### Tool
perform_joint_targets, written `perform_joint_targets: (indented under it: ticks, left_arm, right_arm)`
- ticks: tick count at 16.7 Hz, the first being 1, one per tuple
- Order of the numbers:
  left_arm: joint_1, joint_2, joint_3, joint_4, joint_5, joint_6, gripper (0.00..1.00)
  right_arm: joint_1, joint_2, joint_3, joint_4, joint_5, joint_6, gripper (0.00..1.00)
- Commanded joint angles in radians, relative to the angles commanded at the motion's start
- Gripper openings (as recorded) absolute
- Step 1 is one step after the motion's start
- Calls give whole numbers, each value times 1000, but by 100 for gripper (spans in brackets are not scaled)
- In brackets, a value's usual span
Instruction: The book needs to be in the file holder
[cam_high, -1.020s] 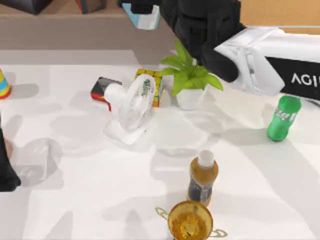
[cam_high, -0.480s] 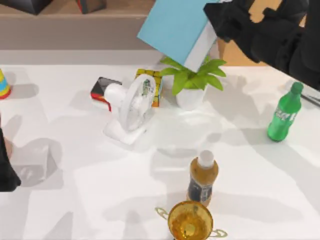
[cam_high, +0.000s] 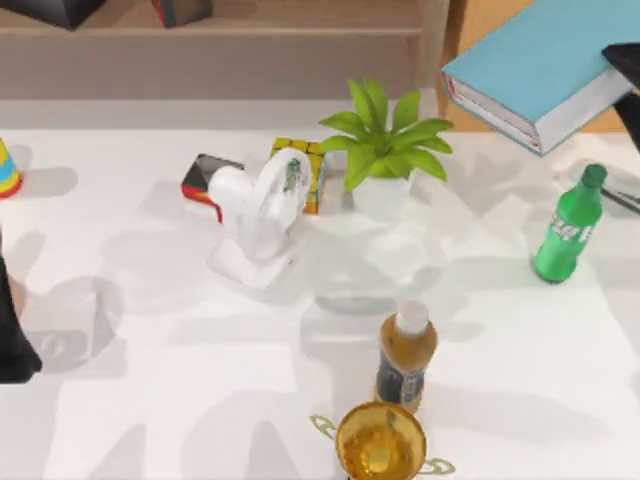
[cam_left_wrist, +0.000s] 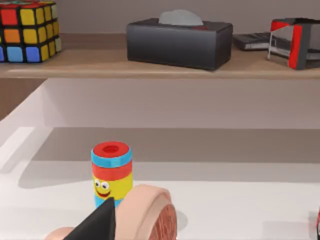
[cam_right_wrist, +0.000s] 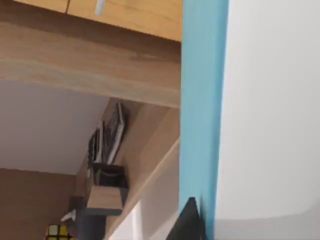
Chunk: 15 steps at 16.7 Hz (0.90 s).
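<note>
Hanging above the table's far right corner, the book (cam_high: 540, 62) is tilting in the air, teal cover up, with its white page edges and thin red line facing toward the table. You are looking at my right gripper (cam_high: 628, 85) clamping it at the top view's right edge; in the right wrist view one dark fingertip (cam_right_wrist: 187, 220) is pressing against the teal cover (cam_right_wrist: 202, 100), so the jaws are standing about as far apart as the book is thick, closed on it. Below the book, the green bottle (cam_high: 566, 226) is standing upright near the right side, and the potted plant (cam_high: 385, 150) is sitting further left (well apart from the book). Beside the plant, the white fan (cam_high: 262, 215) is standing just in front of a colour cube (cam_high: 302, 170). My left arm (cam_high: 12, 335) is waiting at the left edge; I cannot tell how its fingers are standing, though its camera is looking at a striped toy (cam_left_wrist: 111, 172) and a shelf (cam_left_wrist: 160, 67).
</note>
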<state>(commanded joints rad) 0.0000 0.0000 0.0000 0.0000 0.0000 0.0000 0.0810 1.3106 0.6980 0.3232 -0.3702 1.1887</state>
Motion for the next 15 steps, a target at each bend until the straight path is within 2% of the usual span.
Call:
perform_joint_targets:
  ticks: [4, 9, 12, 15]
  left_arm:
    - [0, 0, 0, 0, 0, 0, 100]
    - [0, 0, 0, 0, 0, 0, 100]
    - [0, 0, 0, 0, 0, 0, 100]
    - [0, 0, 0, 0, 0, 0, 100]
  right_arm:
    - [-247, 119, -25, 66, -61, 140, 0]
    - [-490, 326, 54, 208, -89, 232, 0]
    - [-574, 447, 129, 296, -92, 254, 0]
    - [-602, 543, 187, 355, -93, 258, 0]
